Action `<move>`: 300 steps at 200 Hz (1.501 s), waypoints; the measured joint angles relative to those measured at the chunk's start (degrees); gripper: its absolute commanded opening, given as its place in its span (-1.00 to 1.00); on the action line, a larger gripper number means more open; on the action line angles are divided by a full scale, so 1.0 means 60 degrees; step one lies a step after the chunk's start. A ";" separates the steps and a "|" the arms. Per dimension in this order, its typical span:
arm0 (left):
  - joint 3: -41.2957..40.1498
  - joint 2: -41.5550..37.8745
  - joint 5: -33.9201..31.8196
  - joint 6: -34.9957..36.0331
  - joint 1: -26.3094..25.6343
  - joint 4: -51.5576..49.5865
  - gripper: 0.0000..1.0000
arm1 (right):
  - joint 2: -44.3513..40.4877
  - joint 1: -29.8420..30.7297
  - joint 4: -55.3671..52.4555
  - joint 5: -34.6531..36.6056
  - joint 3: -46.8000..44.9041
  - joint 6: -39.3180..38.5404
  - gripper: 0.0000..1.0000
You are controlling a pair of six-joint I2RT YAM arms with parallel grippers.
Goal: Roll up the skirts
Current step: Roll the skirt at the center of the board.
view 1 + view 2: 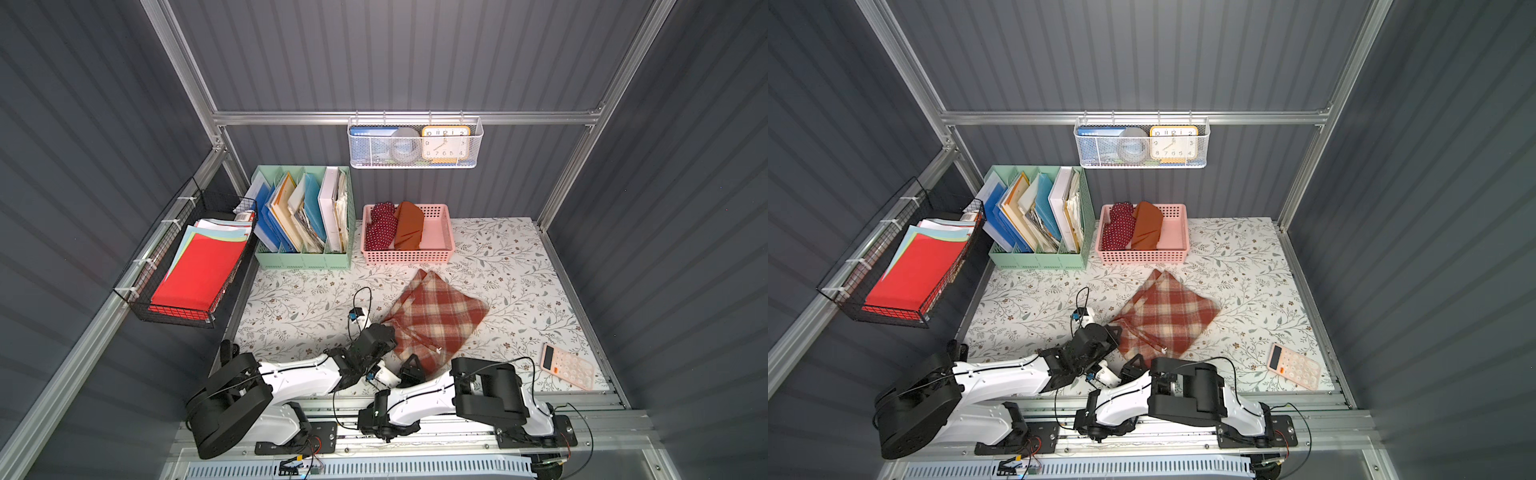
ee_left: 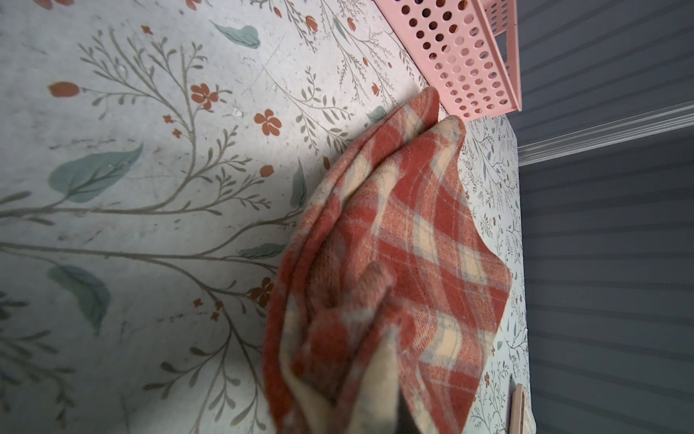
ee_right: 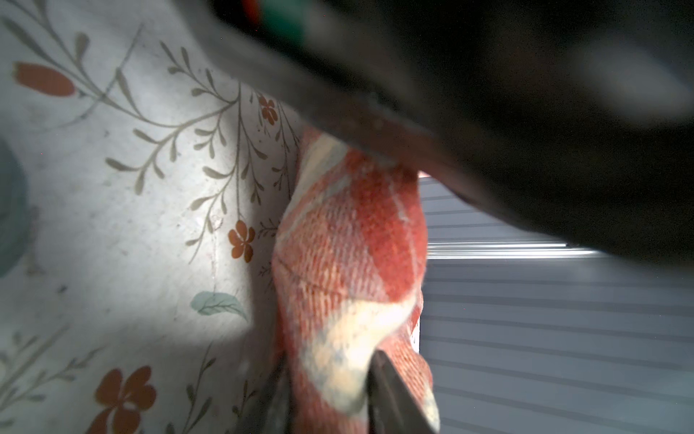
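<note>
While both arms are down low, what have they actually got?

Left hand [image 1: 391, 331] is pressed together on the left corner of the plaid skirt [image 1: 436, 313]. Right hand [image 3: 330, 406] is pinching a bunched fold at its near edge, fingers [image 3: 394, 394] either side of the wool.

And the rest of it?

Lying folded on the table [image 1: 503, 257], near the pink basket [image 1: 409, 258]. Polka-dot skirt [image 1: 382, 227] and rust-orange skirt [image 1: 409, 227] lie in there side by side.
</note>
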 measured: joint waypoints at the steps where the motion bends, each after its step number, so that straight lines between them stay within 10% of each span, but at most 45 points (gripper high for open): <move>1: -0.0004 -0.0004 0.0000 0.0004 0.0000 0.0000 -1.00 | -0.0011 -0.0004 0.0018 -0.0011 -0.0007 -0.0015 -0.55; 58: -0.0157 -0.0375 0.0120 -0.0018 0.0000 -0.0204 -0.93 | -0.0648 -0.0007 0.1045 -0.1147 -0.0219 -0.1104 -1.00; 111: -0.0193 -0.1202 -0.0025 -0.0146 0.0000 -0.1366 0.98 | -0.1257 -0.0007 0.1971 -0.2320 -0.0324 -0.2412 -1.00; 167: -0.0317 -0.4572 -0.1435 -0.0954 -0.0040 -0.4240 0.99 | -0.2583 -0.0106 0.4116 -0.5577 -0.0688 -0.3825 -1.00; 198: -0.0313 -0.6626 -0.1763 -0.1297 -0.0514 -0.6102 0.99 | -0.2987 -0.2062 0.4240 -0.7577 -0.1417 -0.3453 -1.00; 300: 0.0040 -0.7034 -0.2608 -0.1402 -0.0579 -0.8364 0.99 | -0.4772 -0.4554 0.5610 -1.3198 -0.3122 -0.3217 -1.00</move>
